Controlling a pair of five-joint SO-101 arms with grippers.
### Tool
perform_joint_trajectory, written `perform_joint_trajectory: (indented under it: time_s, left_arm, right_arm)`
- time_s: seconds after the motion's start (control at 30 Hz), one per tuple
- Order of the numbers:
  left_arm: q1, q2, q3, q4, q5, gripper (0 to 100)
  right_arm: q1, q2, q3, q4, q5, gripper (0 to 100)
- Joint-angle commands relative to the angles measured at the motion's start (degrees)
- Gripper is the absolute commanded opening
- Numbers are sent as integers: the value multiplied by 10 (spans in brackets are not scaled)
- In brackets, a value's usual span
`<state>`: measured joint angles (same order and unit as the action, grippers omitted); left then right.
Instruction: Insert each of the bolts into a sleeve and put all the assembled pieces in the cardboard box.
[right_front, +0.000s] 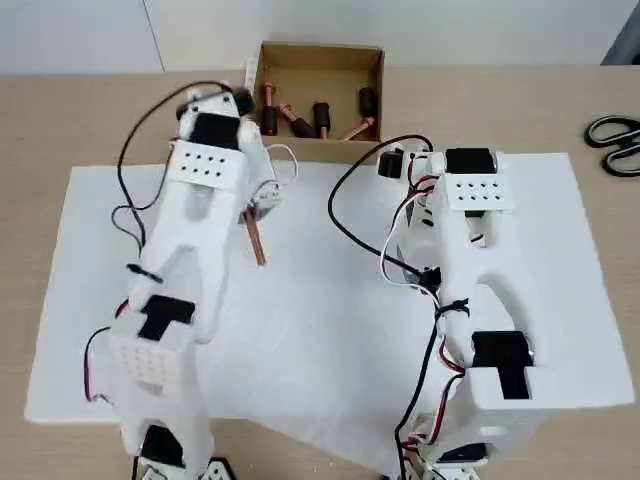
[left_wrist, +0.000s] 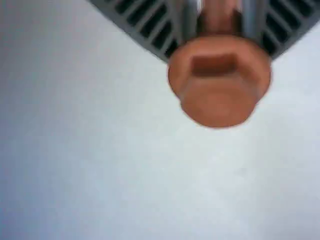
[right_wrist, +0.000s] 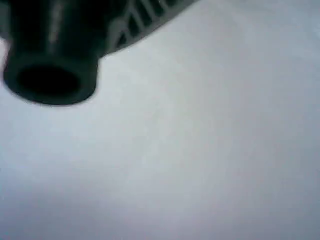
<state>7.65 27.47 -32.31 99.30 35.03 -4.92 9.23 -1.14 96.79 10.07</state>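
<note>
Up at 12 o'clock on the table sits the cardboard box (right_front: 372, 60) with finished pieces (right_front: 320, 115) inside. At 9 o'clock the left arm (right_front: 195, 250) bends over the white sheet (right_front: 320, 330). The left gripper (right_front: 256, 205) pinches a thin copper bolt (right_front: 256, 238) that hangs toward 6 o'clock. The right arm (right_front: 480, 270) is at 3 o'clock.

From the left wrist, the bolt's round orange head pokes out between the fingers (left_wrist: 186, 20).

From the right wrist, the right gripper (right_wrist: 65, 20) pinches a black sleeve (right_wrist: 50, 60), whose open hole faces the camera.
</note>
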Motion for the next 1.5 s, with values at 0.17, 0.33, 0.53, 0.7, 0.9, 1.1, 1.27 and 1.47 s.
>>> perform_joint_trajectory:
  time_s: [0.17,0.33,0.53,0.7,0.9,1.1,1.27,1.47]
  left_arm:
    - [-86,-113,-25,11,-4,6]
    - [-64,-206,-28,11,-26,6]
    - [26,-303,-24,11,-93,6]
    - [31,-318,-24,11,-92,6]
    - [39,-317,-24,11,-92,6]
    - [51,-317,-24,11,-94,6]
    - [54,-317,-22,3,-95,6]
    - [86,-323,66,-84,-119,6]
  right_arm:
    - [-1,-38,-4,6,-8,4]
    - [-3,-106,-4,4,-8,4]
    - [-3,-259,-1,3,-9,4]
    - [0,-383,44,-22,-24,8]
    - [1,-594,218,-160,-27,8]
    - [1,-705,459,-412,-25,7]
    - [-2,-754,607,-553,-23,7]
    - [-36,-799,738,-715,-28,7]
